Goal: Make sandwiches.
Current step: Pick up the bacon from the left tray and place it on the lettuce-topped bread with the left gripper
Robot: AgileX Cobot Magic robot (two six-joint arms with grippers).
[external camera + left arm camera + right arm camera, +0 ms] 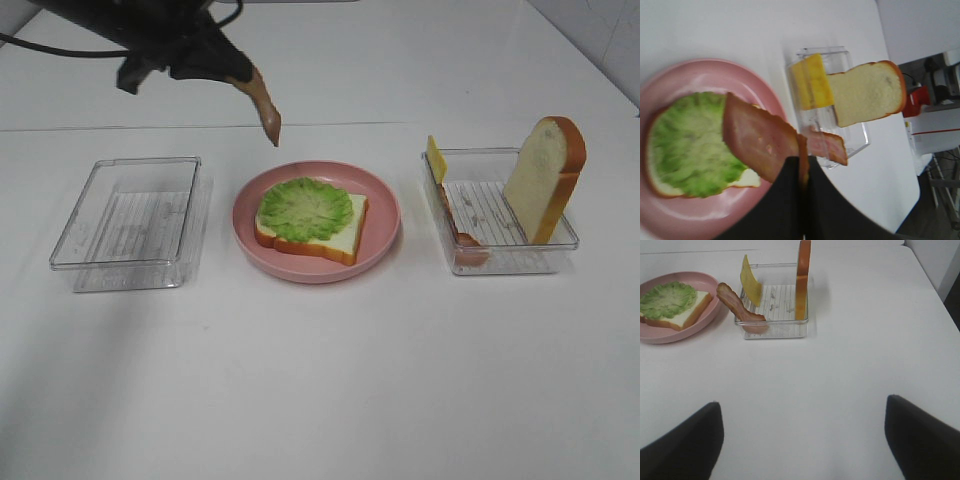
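On the pink plate [383, 215] lies a bread slice [345, 240] topped with a green lettuce leaf [305, 208]. My left gripper [238, 78] hangs above and behind the plate, shut on a bacon strip [266, 112] that dangles from it; in the left wrist view the bacon strip [757, 137] hovers over the lettuce leaf [685, 145]. The right-hand clear tray [500, 262] holds a cheese slice [436, 158], a second bacon strip [462, 238] and an upright bread slice [545, 178]. My right gripper [802, 440] stands open over bare table, nearer the front edge than that tray [772, 330].
A clear tray [130, 222] with nothing in it stands left of the plate. White table runs in front of the plate and trays. The table's right edge [927, 277] lies beyond the right tray.
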